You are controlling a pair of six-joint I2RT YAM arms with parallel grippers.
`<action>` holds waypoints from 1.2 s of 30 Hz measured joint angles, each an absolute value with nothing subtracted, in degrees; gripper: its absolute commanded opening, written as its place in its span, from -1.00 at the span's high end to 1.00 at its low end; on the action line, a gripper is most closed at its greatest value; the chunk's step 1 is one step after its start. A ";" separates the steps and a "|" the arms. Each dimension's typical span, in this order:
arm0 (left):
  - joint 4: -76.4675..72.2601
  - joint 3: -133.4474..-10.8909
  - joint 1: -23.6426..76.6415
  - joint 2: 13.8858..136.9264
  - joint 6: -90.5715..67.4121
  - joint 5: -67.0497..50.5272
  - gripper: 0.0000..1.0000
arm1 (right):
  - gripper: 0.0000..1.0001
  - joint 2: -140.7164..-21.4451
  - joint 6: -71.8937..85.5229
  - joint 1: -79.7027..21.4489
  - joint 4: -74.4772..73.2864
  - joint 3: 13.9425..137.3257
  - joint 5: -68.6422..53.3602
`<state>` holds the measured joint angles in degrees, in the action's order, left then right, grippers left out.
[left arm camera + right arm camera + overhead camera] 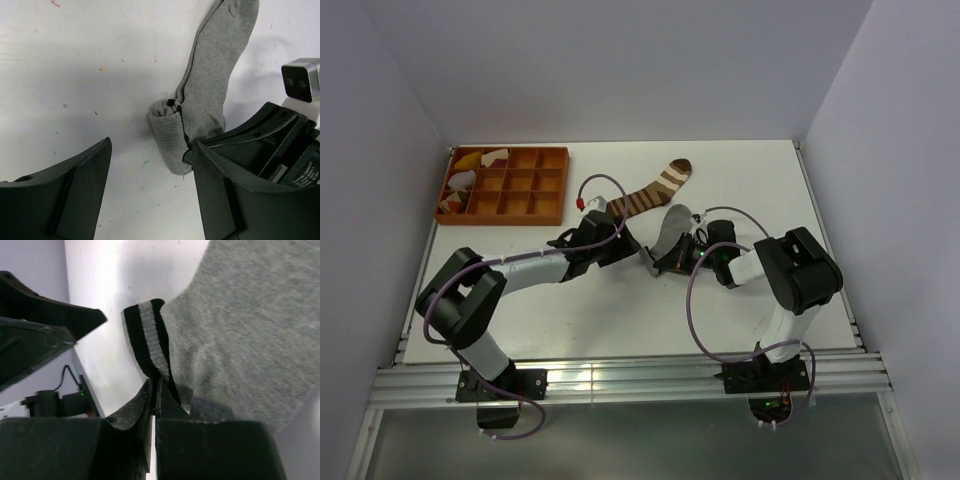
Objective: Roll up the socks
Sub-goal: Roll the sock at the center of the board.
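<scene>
The white table (770, 180) has bare room left of the grey sock (215, 65). The left gripper (151, 145) stands open near the sock. The right gripper (154, 382) pinches its cuff (147, 335).

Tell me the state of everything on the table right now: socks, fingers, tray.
grey sock, cuff end rolled, the rest flat.
brown sock, flat, unrolled.
left fingers, open, holding nothing.
right fingers, shut on the grey sock's cuff.
tray, cloth pieces in its left compartments.
</scene>
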<state>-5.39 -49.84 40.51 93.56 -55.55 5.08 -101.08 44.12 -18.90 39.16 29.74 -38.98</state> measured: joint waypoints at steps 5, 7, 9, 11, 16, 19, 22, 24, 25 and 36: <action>-7.57 -49.84 40.53 96.82 -56.01 3.14 -0.34 | 1.00 -101.95 45.52 -17.32 38.00 30.61 -41.93; -8.10 -49.84 40.53 97.93 -56.27 2.70 -0.33 | 1.00 -102.35 45.65 -16.95 37.41 31.00 -42.81; -8.86 -49.84 40.58 99.15 -56.53 2.28 -0.32 | 1.00 -102.89 45.78 -16.56 36.53 31.68 -43.77; -9.45 -49.84 40.69 100.09 -56.75 1.85 -0.32 | 1.00 -103.48 45.80 -16.43 35.70 32.45 -44.75; -11.99 -49.84 41.12 101.56 -57.01 1.30 -0.28 | 1.00 -104.07 45.76 -16.19 34.30 33.36 -45.84; -13.63 -49.84 41.30 102.30 -57.60 1.23 -0.24 | 1.00 -104.14 45.56 -16.10 33.34 33.82 -46.17; -14.81 -49.91 41.39 103.00 -58.00 1.08 -0.21 | 1.00 -104.29 45.47 -16.08 32.77 34.20 -46.44; -15.44 -50.00 41.47 103.44 -58.06 1.06 -0.18 | 1.00 -104.53 45.41 -15.90 32.21 34.57 -46.85; -15.77 -50.09 41.52 103.68 -58.17 0.99 -0.14 | 1.00 -104.64 45.30 -15.86 31.90 34.76 -47.05; -16.93 -50.74 42.24 105.71 -59.48 0.80 0.59 | 1.00 -105.03 43.77 -15.70 28.25 36.71 -47.68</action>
<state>-16.93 -50.74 42.24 105.71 -59.48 0.80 -105.03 43.77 -15.70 28.25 36.71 -47.68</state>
